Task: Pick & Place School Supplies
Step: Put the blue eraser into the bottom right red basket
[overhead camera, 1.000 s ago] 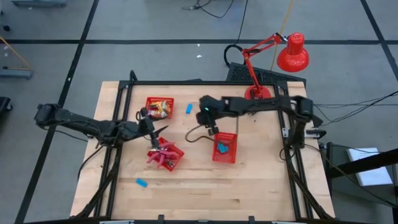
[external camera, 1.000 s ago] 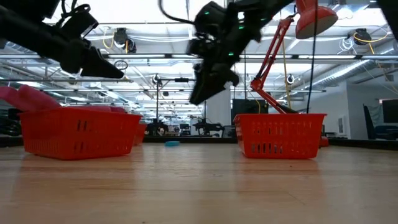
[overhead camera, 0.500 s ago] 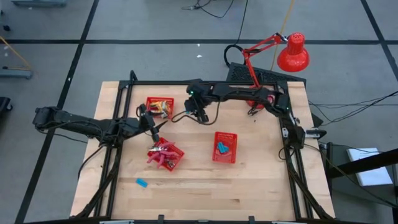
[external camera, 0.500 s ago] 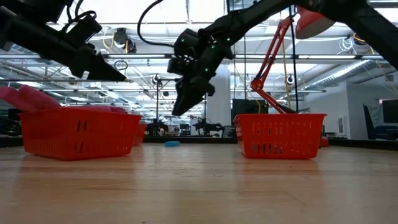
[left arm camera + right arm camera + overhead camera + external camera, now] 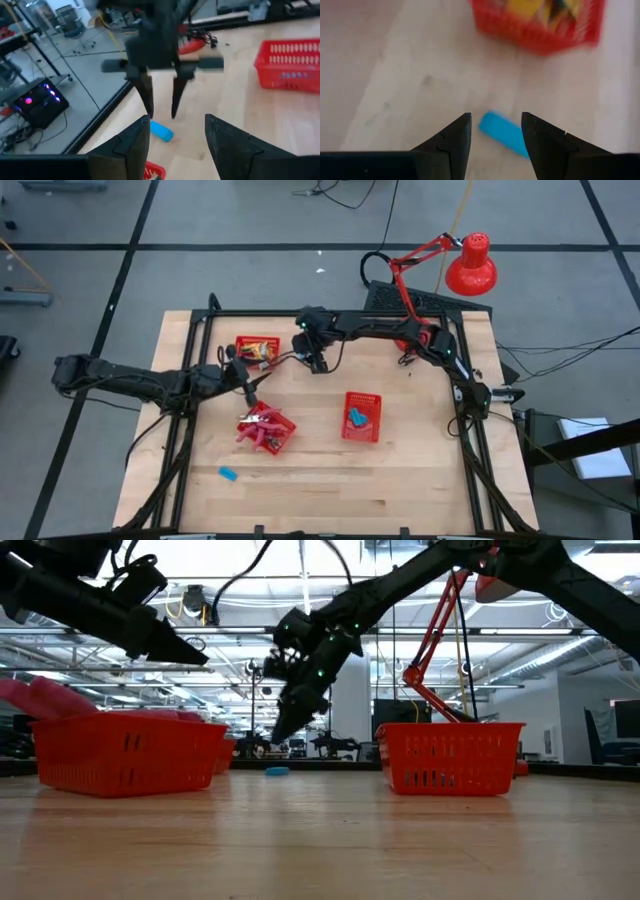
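No readable text anywhere (no labels either).

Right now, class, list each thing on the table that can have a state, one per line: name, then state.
Right tool: open, empty, poised over the blue block by the far basket.
Left tool: open, empty, raised above the table.
Blue block: loose on the table, ungrasped.
Second blue block: loose near the front edge.
Far basket: upright, holding yellow pieces.
Left basket: holding pink tools.
Right basket: holding blue blocks.
Lamp: upright.

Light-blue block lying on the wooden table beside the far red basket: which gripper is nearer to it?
Right. The right gripper hangs open directly over the light-blue block; the left gripper hovers open farther off, above the pink-filled basket.
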Tool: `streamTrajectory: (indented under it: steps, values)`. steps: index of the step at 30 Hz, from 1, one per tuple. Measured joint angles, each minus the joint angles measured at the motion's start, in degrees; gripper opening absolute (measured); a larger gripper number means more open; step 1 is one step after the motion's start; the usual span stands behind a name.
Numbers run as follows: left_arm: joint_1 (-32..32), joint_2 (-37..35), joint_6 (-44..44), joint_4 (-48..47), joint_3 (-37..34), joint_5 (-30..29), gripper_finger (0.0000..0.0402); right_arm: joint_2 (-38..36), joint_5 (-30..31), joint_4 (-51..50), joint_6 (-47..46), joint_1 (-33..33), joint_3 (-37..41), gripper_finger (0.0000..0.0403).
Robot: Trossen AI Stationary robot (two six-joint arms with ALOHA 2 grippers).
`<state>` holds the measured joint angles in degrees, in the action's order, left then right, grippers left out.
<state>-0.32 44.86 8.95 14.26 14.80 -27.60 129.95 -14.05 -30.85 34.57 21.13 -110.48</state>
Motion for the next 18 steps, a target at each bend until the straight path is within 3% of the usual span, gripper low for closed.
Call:
streamTrajectory:
  steps: [6,13,18]
  values:
    - [4.95,1.29,-3.2,0.79,0.48,7.92,0.0191,-3.0,0.32,-0.11,-3.45,-1.33,0.18,0.0167]
    - [13.79,13.51,-6.9,0.63,5.33,20.26,0.0191,-13.61,-4.22,5.85,-5.07,-5.7,1.48,0.0166]
    - [16.78,23.7,-8.13,0.48,11.38,23.2,0.0191,-26.36,-2.05,17.01,-5.35,-9.15,13.58,0.0153]
